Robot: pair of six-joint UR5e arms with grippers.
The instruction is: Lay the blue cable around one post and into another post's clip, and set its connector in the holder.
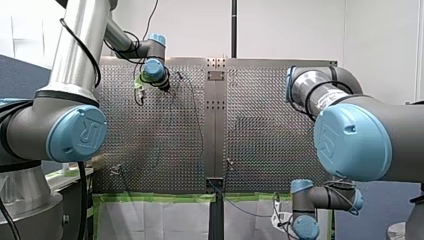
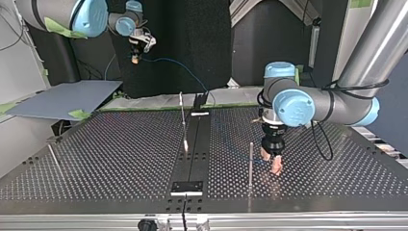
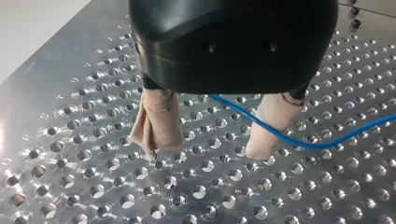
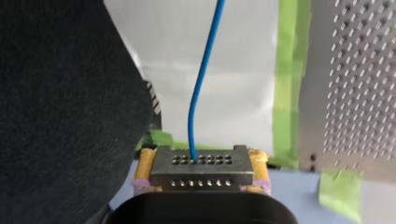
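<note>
The blue cable point(image 3: 299, 142) lies on the perforated table point(image 3: 70, 154). It runs out between the beige fingers point(image 3: 161, 121) of my left gripper point(image 3: 203, 151) and crosses in front of one of them. That gripper is open, with its tips just above the plate, beside a thin post point(image 2: 250, 163) in the top view. My right gripper point(image 4: 201, 175) is shut with its yellow pads on the grey connector point(image 4: 201, 168), and the cable point(image 4: 201, 84) leads away from it. In the top view my right gripper point(image 2: 136, 54) hangs off the table's far side, and the cable point(image 2: 183, 67) arcs down toward the table.
A second post point(image 2: 183, 118) stands near the table's central strip and a thin third one point(image 2: 54, 156) leans at the top view's left. A black holder plate point(image 2: 187, 186) sits on the strip near that view's front edge. Green tape point(image 4: 289, 79) marks the table's edge.
</note>
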